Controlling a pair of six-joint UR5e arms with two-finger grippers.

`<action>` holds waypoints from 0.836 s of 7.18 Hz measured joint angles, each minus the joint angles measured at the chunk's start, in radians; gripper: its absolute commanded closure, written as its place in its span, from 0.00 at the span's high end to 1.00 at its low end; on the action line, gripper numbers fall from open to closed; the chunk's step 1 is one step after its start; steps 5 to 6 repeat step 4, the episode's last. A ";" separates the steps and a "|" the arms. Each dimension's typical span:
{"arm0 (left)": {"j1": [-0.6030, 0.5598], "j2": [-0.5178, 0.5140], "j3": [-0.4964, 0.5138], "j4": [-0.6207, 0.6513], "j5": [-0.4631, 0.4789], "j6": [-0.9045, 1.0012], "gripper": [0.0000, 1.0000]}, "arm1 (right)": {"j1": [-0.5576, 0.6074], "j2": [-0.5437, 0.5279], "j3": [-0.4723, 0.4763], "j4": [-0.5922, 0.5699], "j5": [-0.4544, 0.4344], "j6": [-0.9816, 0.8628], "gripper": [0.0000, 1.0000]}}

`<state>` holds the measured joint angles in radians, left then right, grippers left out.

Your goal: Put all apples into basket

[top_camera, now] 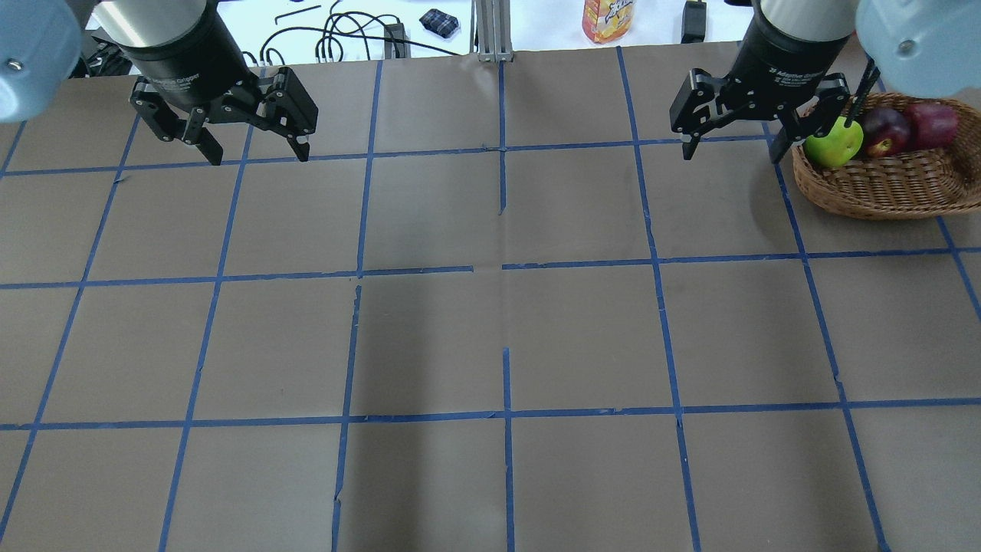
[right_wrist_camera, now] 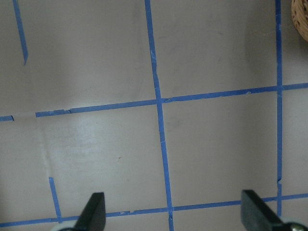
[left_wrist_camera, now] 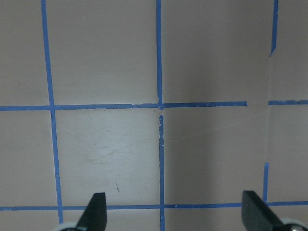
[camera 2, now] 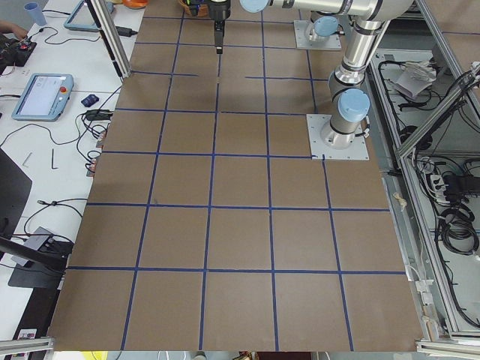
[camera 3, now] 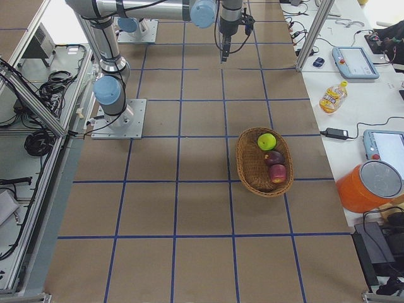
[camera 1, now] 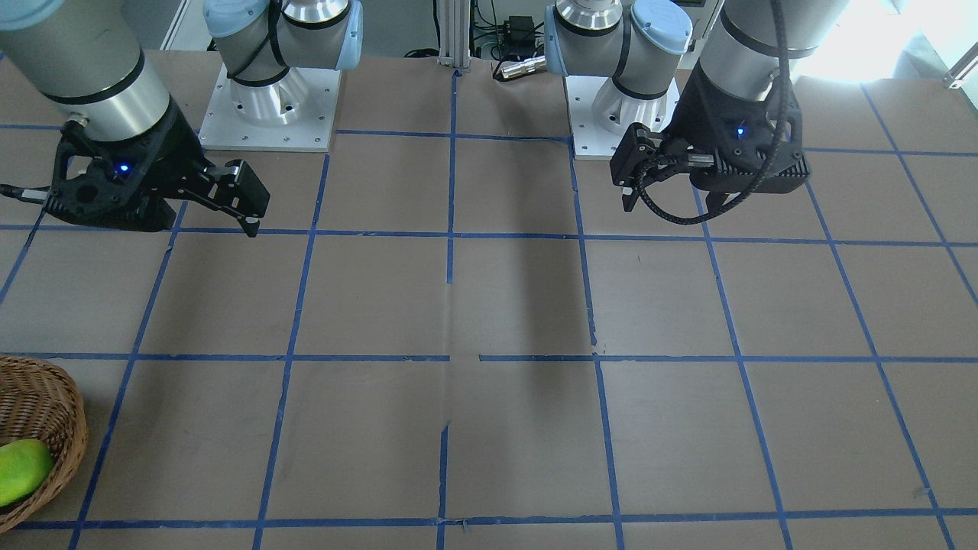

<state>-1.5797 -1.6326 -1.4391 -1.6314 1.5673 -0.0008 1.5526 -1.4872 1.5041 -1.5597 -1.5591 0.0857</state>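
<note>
The wicker basket (top_camera: 881,188) stands at the table's far right, just right of my right gripper (top_camera: 732,156). In it lie a green apple (top_camera: 834,144), a dark red apple (top_camera: 883,130) and a red apple (top_camera: 931,124). The exterior right view shows the basket (camera 3: 248,167) with all three inside. The front view shows its edge (camera 1: 42,405) and the green apple (camera 1: 23,470). My right gripper is open and empty above the bare table. My left gripper (top_camera: 259,156) is open and empty at the far left. No apple lies on the table.
The two arm bases (camera 1: 271,114) (camera 1: 619,114) stand at the robot's side of the table. A juice bottle (top_camera: 609,19), cables and tablets lie on the white bench beyond the table. An orange bucket (camera 3: 369,186) stands off the table near the basket.
</note>
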 measured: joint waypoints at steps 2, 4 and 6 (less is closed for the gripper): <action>0.000 0.007 -0.001 -0.002 -0.003 0.000 1.00 | 0.018 -0.003 0.015 -0.011 -0.005 0.034 1.00; 0.000 0.007 -0.009 -0.003 -0.004 0.001 1.00 | 0.019 -0.004 0.022 -0.018 -0.004 0.039 1.00; 0.000 0.007 -0.009 -0.003 -0.004 0.001 1.00 | 0.019 -0.004 0.022 -0.018 -0.004 0.039 1.00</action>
